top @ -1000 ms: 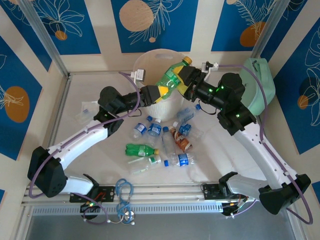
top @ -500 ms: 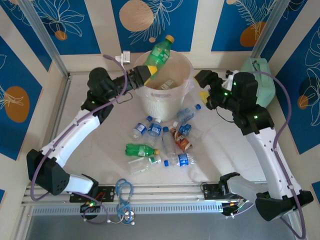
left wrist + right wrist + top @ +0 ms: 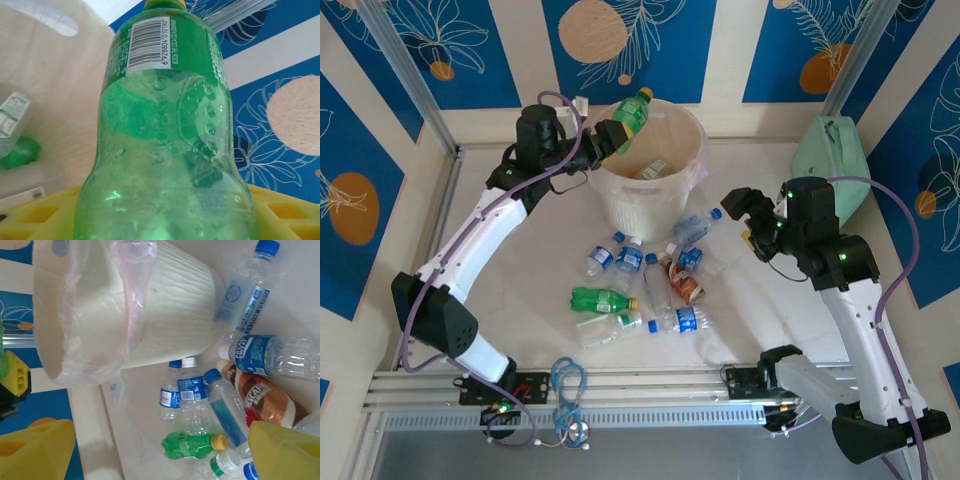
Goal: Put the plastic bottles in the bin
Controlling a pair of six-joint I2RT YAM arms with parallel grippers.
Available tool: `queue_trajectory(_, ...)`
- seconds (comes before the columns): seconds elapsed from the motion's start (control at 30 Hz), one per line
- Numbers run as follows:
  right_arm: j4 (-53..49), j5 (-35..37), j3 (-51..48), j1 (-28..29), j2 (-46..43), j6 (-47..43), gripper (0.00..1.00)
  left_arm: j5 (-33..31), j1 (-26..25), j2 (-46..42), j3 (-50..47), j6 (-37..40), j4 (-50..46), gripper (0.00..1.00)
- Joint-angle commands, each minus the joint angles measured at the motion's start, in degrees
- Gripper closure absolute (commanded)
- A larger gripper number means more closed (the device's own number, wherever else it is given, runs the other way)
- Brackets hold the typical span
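Right gripper (image 3: 745, 218) has pulled back from the bin (image 3: 690, 165) since the last frame, jaws wide and empty. Left gripper (image 3: 610, 136) has its jaws clamped on the green bottle (image 3: 632, 108), which pokes out ahead of them over the bin rim

The left arm (image 3: 485, 230) is stretched toward the far left. The left gripper (image 3: 608, 136) is closed on a green bottle (image 3: 631, 108), which is held tilted. The right arm (image 3: 865, 300) is bent at the right. The right gripper (image 3: 745, 218) is turned leftward, and its jaws are spread wide.
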Motion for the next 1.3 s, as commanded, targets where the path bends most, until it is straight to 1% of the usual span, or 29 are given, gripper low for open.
queue_trajectory(0.0, -2.45, 1.27, -0.55, -0.39, -0.76, -1.74, 0.11, -2.22, 0.10, 1.09, 2.96, 1.78, -3.95, 0.30)
queue_trajectory(0.2, -4.26, 1.92, 0.21, -0.93, 0.39, -3.06, 0.10, -3.09, 0.10, 2.07, 4.78, 2.74, -5.33, 0.18)
queue_trajectory(0.33, -5.78, 0.28, 1.26, -3.87, 3.35, -4.54, 0.11, -2.80, -0.07, 1.48, 5.87, 3.44, -5.38, 0.16)
queue_trajectory(0.43, -5.52, -3.31, 2.04, -6.76, 7.47, -5.97, 0.14, -3.40, -0.29, -0.42, 6.42, 5.19, -5.44, 0.15)
queue_trajectory(0.53, -4.77, -4.74, 3.02, -8.29, 12.09, -7.26, 0.18, -4.48, -0.64, -3.74, 5.65, 8.25, -5.30, 0.14)
queue_trajectory(0.67, -1.61, -7.41, 2.95, -10.65, 18.65, -7.49, 0.21, -4.53, -1.39, -10.08, -0.47, 11.30, -1.76, 0.14)
queue_trajectory(0.8, -1.97, -7.77, 6.10, -11.52, 27.74, -7.32, 0.22, -3.55, -1.47, -17.28, -8.99, 12.33, 1.44, 0.13)
queue_trajectory(0.93, -1.43, -7.85, 9.01, -10.96, 35.45, -6.12, 0.20, -1.86, -1.47, -23.82, -17.02, 12.19, 3.28, 0.13)
queue_trajectory(1.07, -2.17, -5.13, 13.34, -9.06, 42.51, -4.89, 0.20, -1.29, -1.44, -28.68, -23.00, 11.76, 1.33, 0.13)
queue_trajectory(1.2, -0.95, -7.37, 15.42, -8.65, 49.48, -3.02, 0.18, 0.62, -1.39, -32.11, -28.69, 9.83, 2.66, 0.13)
queue_trajectory(1.27, -0.73, -7.09, 16.45, -8.17, 51.98, -2.32, 0.16, 1.15, -1.39, -33.45, -31.03, 8.46, 3.70, 0.13)
